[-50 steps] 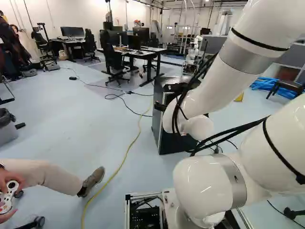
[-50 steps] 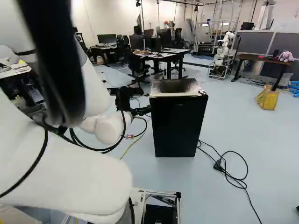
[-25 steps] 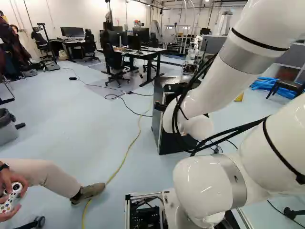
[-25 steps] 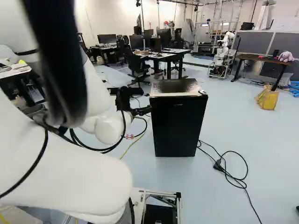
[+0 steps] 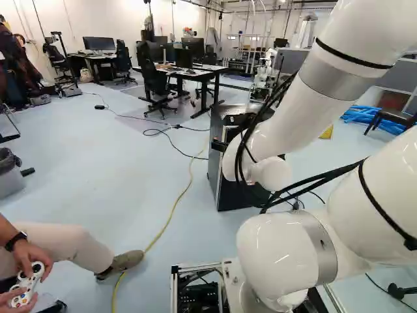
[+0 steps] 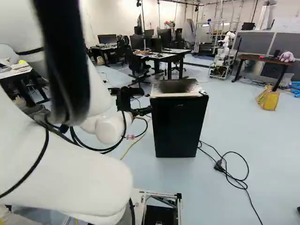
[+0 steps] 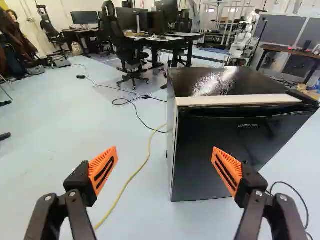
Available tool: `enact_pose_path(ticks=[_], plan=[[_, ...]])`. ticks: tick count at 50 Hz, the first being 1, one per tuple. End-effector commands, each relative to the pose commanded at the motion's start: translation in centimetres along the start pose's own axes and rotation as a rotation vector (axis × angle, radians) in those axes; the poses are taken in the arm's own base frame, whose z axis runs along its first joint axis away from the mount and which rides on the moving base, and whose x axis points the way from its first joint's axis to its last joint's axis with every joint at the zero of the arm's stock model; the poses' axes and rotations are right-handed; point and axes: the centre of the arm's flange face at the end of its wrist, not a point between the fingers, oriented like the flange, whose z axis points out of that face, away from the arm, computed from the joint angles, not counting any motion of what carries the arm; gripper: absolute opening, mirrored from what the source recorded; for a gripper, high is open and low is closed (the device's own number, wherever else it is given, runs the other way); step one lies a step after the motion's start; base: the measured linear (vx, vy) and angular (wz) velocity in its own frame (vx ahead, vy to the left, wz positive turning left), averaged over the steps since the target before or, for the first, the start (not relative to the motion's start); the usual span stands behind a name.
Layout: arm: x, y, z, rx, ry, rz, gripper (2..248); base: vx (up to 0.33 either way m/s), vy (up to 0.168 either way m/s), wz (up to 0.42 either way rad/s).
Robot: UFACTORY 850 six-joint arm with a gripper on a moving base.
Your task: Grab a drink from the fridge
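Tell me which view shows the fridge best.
The right base view: the fridge shows nearly whole, front and top, beside the arm. The wrist view shows it larger, but one gripper finger covers part of the door. In the left base view the arm hides much of it.

Two base views look ahead and slightly down from behind the arm (image 5: pixel 294 116), left and right. The wrist view looks from nearer; all three share the fridge (image 7: pixel 215 155).
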Motion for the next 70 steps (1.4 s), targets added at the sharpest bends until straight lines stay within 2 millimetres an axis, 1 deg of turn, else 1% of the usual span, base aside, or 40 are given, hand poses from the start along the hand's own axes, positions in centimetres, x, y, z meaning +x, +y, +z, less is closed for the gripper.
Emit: enact_pose_path(ticks=[17,38,70], plan=[[0.5,-0.4,1.0,-0.016,-0.005,0.024,247,0.000,0.000,0.000],[1.2,-1.3,2.4,-0.031,-0.009,0.057,247,0.000,0.000,0.000],[2.4,-3.5,5.0,-0.049,-0.009,0.108,247,0.000,0.000,0.000]])
